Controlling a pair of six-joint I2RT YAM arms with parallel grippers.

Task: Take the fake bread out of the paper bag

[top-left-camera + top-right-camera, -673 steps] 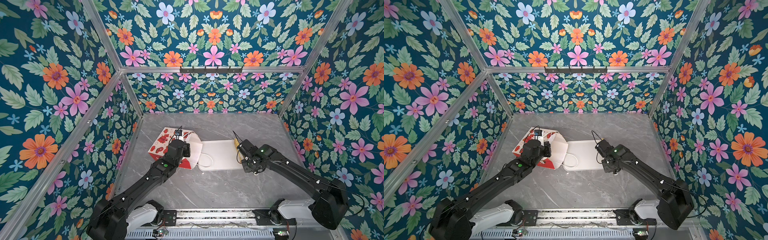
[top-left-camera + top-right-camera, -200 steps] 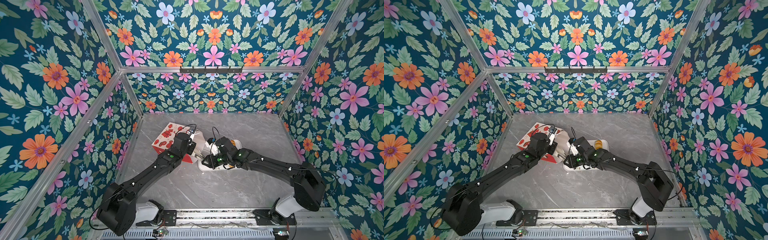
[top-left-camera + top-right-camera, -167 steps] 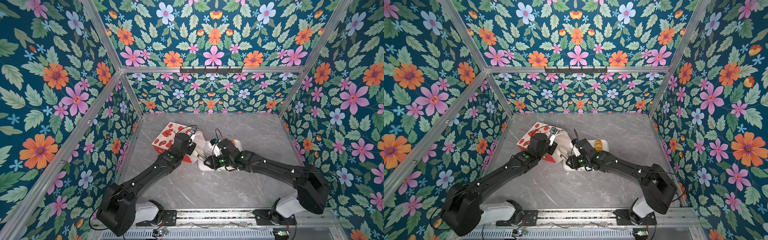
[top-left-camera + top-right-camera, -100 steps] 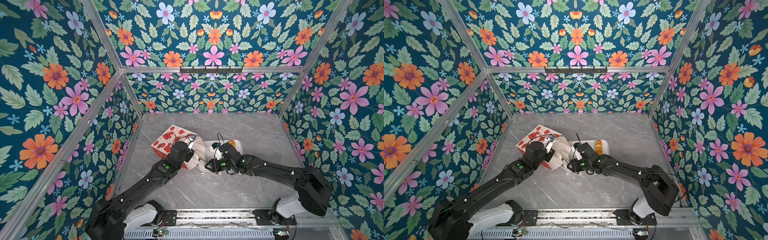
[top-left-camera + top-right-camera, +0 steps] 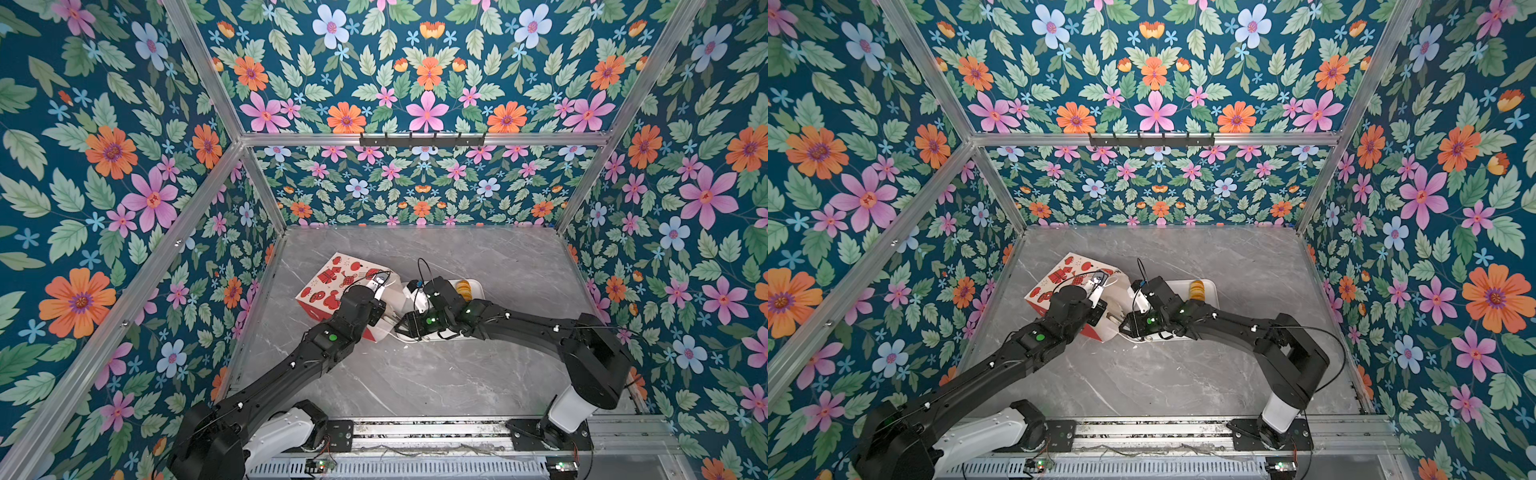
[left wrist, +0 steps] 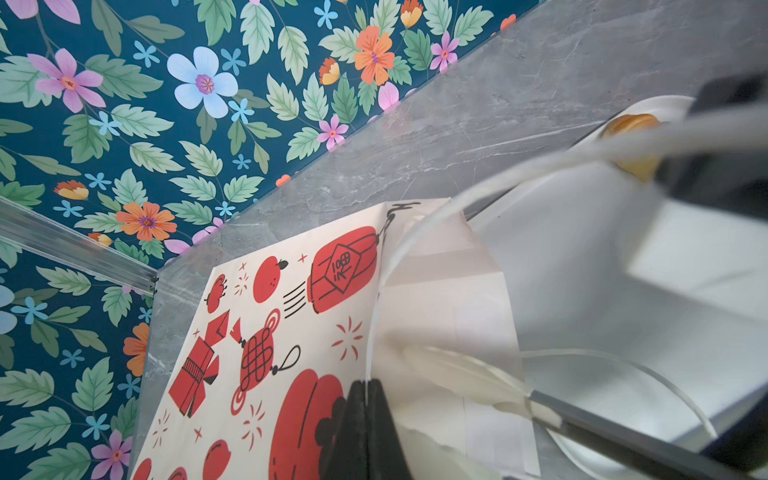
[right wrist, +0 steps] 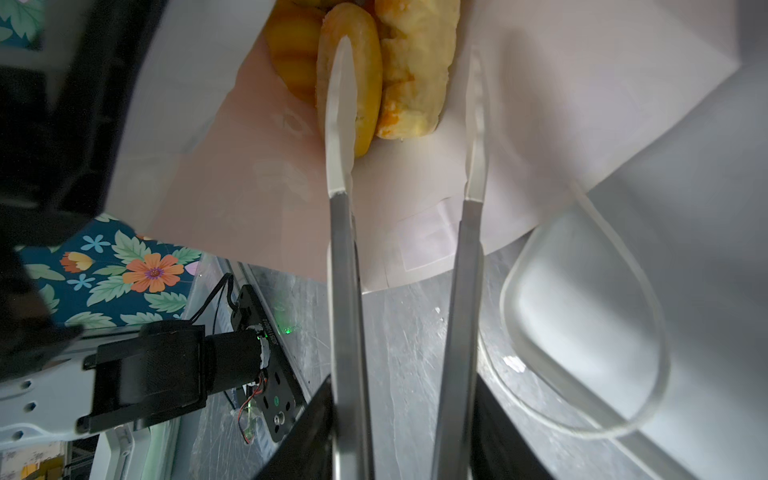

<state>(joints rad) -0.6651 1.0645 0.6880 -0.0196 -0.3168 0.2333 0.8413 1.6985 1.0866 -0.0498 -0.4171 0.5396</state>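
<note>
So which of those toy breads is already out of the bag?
The ridged golden pastry lying alone on the white tray. The other pastries are bunched together inside the paper bag.

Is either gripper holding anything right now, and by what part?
The left gripper is pinched shut on the paper bag, at the rim of its mouth. The right gripper is open, holding nothing.

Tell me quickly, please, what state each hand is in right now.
Left hand: closed on the paper bag's rim.
Right hand: open in the bag's mouth, by the fake bread, empty.
</note>
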